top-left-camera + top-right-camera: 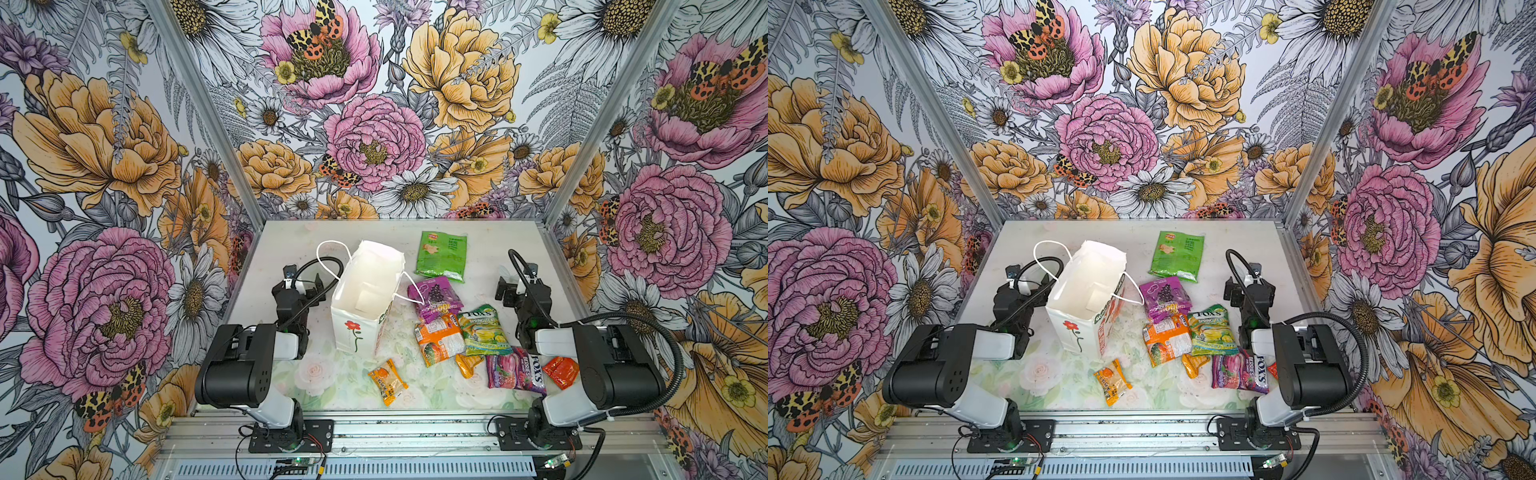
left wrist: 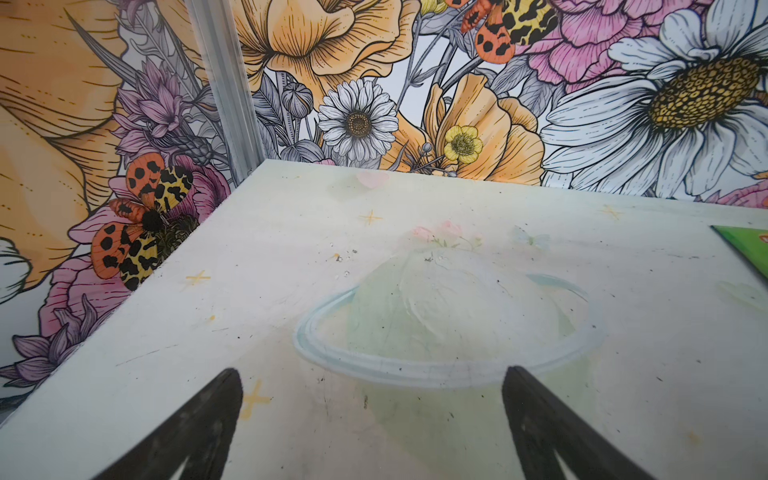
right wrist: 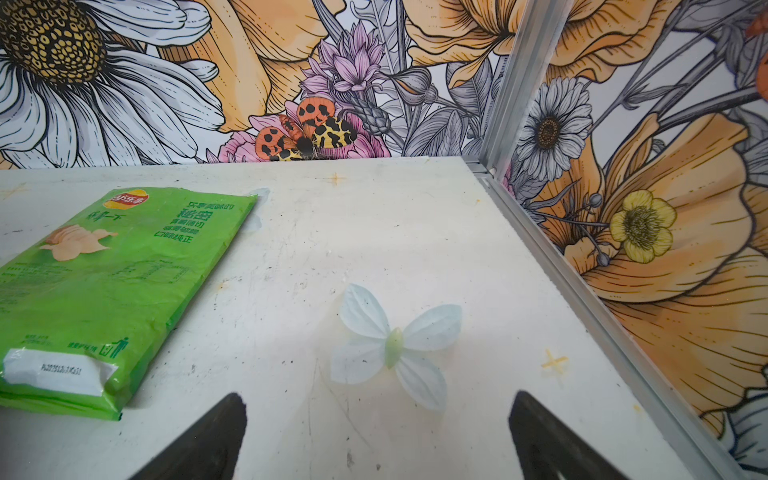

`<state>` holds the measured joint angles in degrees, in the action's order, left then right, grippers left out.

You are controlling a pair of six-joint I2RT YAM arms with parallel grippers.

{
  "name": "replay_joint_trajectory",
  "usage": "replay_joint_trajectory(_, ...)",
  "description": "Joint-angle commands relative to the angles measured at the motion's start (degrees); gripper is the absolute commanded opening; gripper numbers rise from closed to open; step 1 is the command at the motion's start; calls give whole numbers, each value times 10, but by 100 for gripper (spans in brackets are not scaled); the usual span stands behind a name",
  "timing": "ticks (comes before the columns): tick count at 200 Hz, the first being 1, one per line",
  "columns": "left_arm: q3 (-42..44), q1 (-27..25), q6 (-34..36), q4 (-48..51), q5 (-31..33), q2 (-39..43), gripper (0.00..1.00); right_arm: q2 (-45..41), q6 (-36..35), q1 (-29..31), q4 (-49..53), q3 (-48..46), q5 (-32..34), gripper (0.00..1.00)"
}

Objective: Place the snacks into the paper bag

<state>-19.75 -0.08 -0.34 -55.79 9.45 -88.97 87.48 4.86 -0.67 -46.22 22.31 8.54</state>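
Observation:
The white paper bag (image 1: 356, 330) (image 1: 1073, 332) stands upright and open at the table's middle, its red flower facing front. To its right lie the snacks: a green chips bag (image 1: 442, 255) (image 3: 112, 282) at the back, then a purple pouch (image 1: 434, 297), an orange pack (image 1: 438, 338), a green Fox's bag (image 1: 484, 330) and a purple Fox's bag (image 1: 515, 370). Small sachets (image 1: 388, 381) (image 1: 561, 371) lie near the front. My left gripper (image 1: 305, 286) (image 2: 372, 374) is open and empty, left of the bag. My right gripper (image 1: 509, 291) (image 3: 379, 397) is open and empty over bare table, right of the chips bag.
Floral walls close the table (image 1: 291, 374) in on three sides, with aluminium posts (image 3: 511, 83) at the back corners. The bag's cord handles (image 1: 328, 257) hang out to both sides. A rail with both arm bases runs along the front edge.

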Motion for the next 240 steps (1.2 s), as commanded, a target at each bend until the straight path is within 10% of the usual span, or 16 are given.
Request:
replay_joint_trajectory(1, 36, -3, -20, -67, 76, 19, 99, -16, -11, 6, -26, -6, -17, 100)
replay_joint_trajectory(59, 15, -8, -44, 105, 162, 144, 99, -167, -20, 29, 100, 2, -1, 100)
replay_joint_trajectory(167, -200, 18, -349, 720, 252, 391, 99, -340, 290, 7, 497, 160, -52, 100)
replay_joint_trajectory(240, -508, 12, -277, 1061, -47, 393, 99, -424, 255, -27, 700, 224, -194, 98)
